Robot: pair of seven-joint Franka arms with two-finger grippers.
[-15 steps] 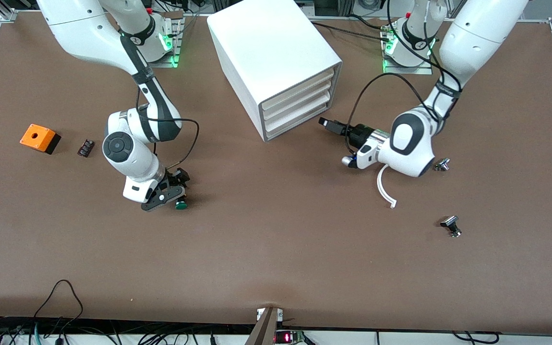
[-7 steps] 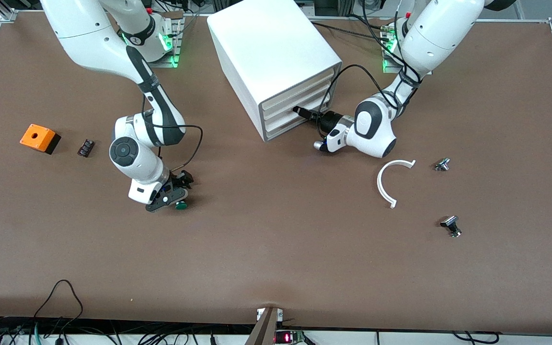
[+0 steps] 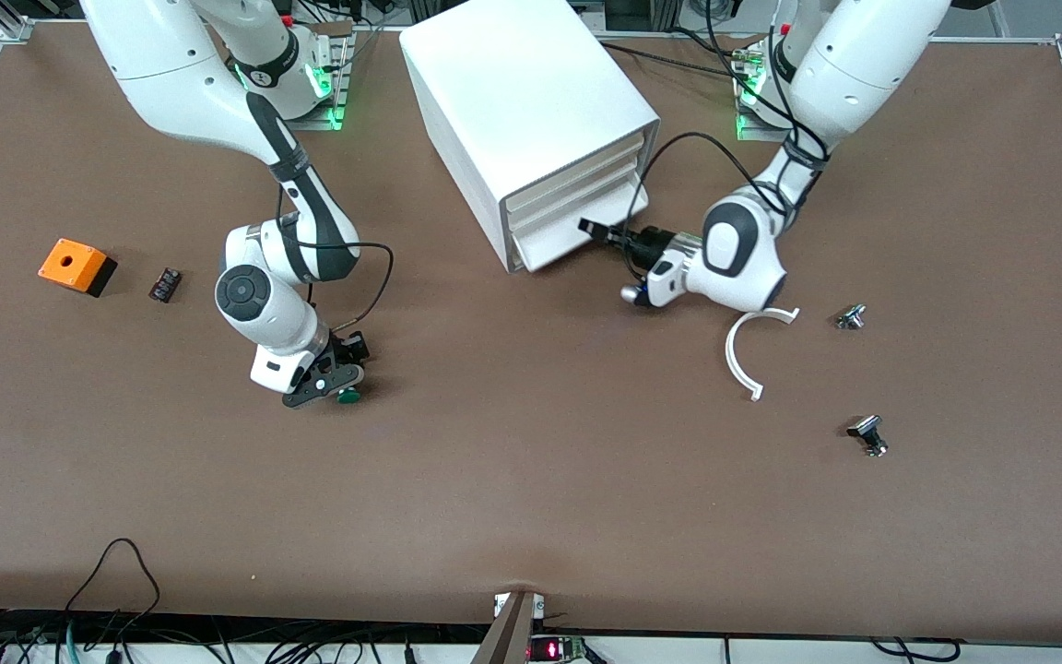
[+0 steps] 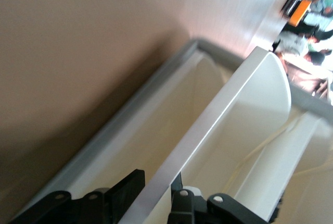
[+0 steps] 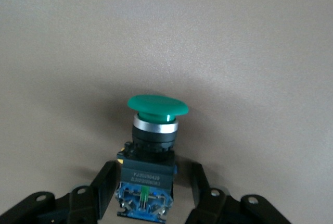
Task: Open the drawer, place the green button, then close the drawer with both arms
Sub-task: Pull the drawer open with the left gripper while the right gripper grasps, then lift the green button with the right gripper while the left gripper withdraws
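Jaws of my left gripper point(image 3: 594, 227) pinch the front lip of the drawer point(image 3: 577, 233), which juts slightly from the cabinet point(image 3: 522, 111). My right gripper point(image 3: 333, 383) straddles the button point(image 3: 347, 396) on the table, fingers just beside its body, well apart from the drawer.

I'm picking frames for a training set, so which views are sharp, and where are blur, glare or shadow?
Front view: evenly lit and sharp; soft shadows under both arms and beside the cabinet. Left wrist view: soft, smeared focus on the drawer front edge, overexposed toward one corner, dark shadow on the table beside it. Right wrist view: the button is crisp, with a small highlight on its green cap and a faint shadow around it.
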